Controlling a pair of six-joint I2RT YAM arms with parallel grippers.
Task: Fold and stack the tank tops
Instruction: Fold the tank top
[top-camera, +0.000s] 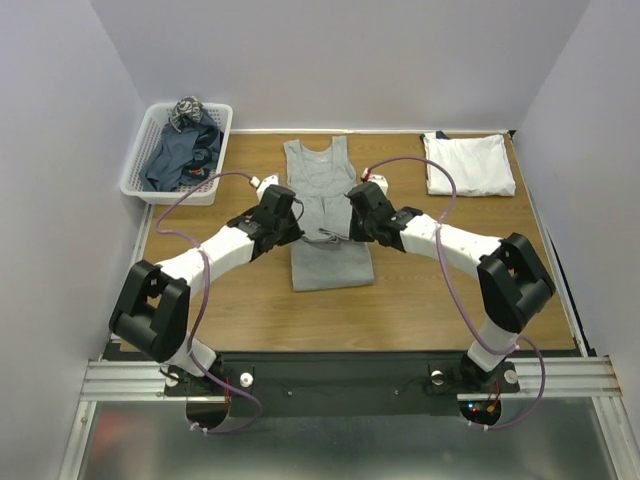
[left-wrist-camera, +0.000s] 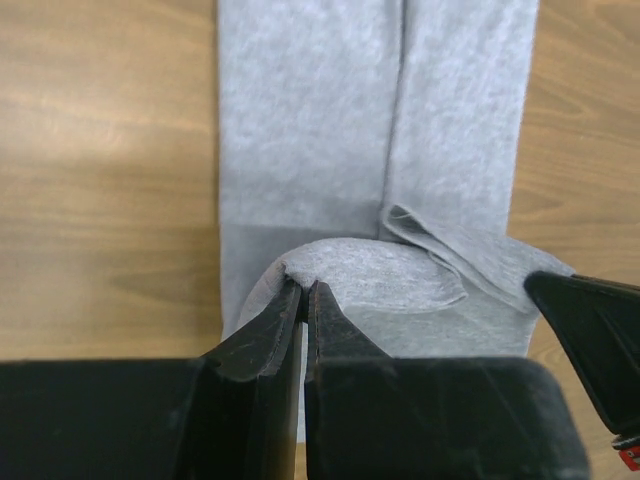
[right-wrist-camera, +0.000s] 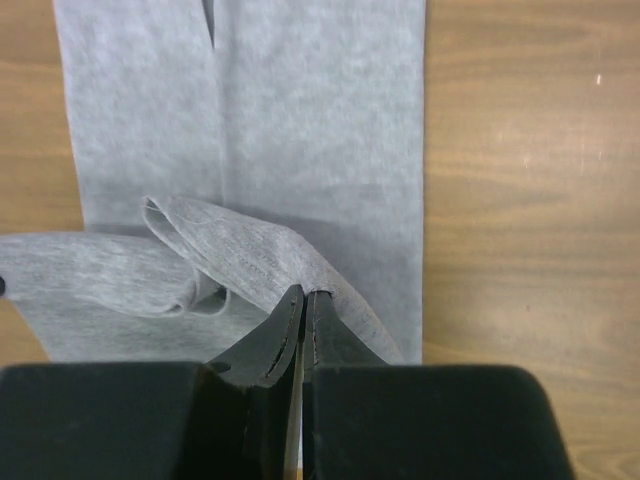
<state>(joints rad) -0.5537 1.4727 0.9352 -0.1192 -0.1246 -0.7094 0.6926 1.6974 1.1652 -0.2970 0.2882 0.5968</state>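
Grey tank top (top-camera: 318, 180): long axis near-far, neckline far.

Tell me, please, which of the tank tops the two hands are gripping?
The light grey tank top mid-table: the left hand and right hand are shut on its fabric. The white top lies folded far right; the dark tops sit in the basket.

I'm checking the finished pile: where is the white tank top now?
In the top view, the white tank top lies at the far right corner of the table, well to the right of the grey tank top spread mid-table.
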